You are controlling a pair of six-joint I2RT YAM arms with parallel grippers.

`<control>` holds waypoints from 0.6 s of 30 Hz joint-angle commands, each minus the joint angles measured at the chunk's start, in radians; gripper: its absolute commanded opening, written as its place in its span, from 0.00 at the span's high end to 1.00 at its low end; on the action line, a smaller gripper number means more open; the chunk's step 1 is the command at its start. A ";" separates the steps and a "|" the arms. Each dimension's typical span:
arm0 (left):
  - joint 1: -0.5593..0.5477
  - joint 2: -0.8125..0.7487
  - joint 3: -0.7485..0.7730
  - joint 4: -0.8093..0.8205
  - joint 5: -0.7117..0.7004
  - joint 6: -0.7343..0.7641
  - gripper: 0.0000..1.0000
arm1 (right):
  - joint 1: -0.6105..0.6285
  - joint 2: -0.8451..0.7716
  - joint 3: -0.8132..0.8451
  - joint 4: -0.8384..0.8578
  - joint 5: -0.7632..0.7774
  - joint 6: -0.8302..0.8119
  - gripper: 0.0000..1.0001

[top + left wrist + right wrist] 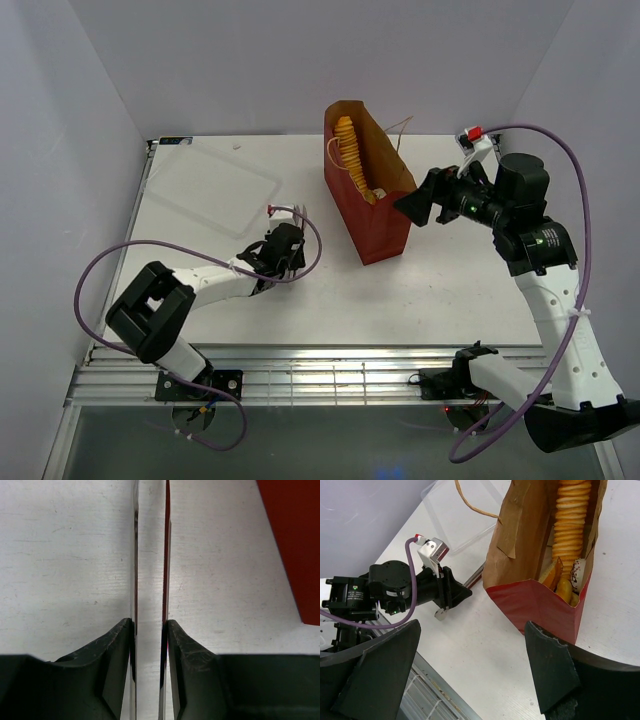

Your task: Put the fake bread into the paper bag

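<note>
Top view: the paper bag (375, 225) is seen upright with the fake bread (347, 145) inside. The right gripper (412, 207), spread wide and empty, is held just beside its wall, so the bag could be toppled by contact

Left wrist view: the tongs (134, 555) are pinched by the left gripper (150, 625), jaws narrow; if slackened, they could be dropped

Right wrist view: the ridged loaf (570, 525) is leaned high inside and could be spilled

Light: bright, even, overhead | shadows: soft, beside tall dark-red paper bag (378, 222) on white surface (400, 300) | blur: near black fingers (385, 675) in wrist views
</note>
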 commanded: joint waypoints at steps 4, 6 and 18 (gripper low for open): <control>-0.003 0.030 -0.015 0.036 0.005 -0.024 0.53 | 0.005 -0.004 -0.024 0.048 -0.016 0.014 0.10; -0.005 0.036 -0.026 0.041 0.002 -0.028 0.50 | 0.005 -0.007 -0.033 0.051 -0.010 0.013 0.10; -0.003 0.041 -0.038 0.035 0.005 -0.042 0.19 | 0.005 -0.012 -0.032 0.031 -0.009 0.001 0.10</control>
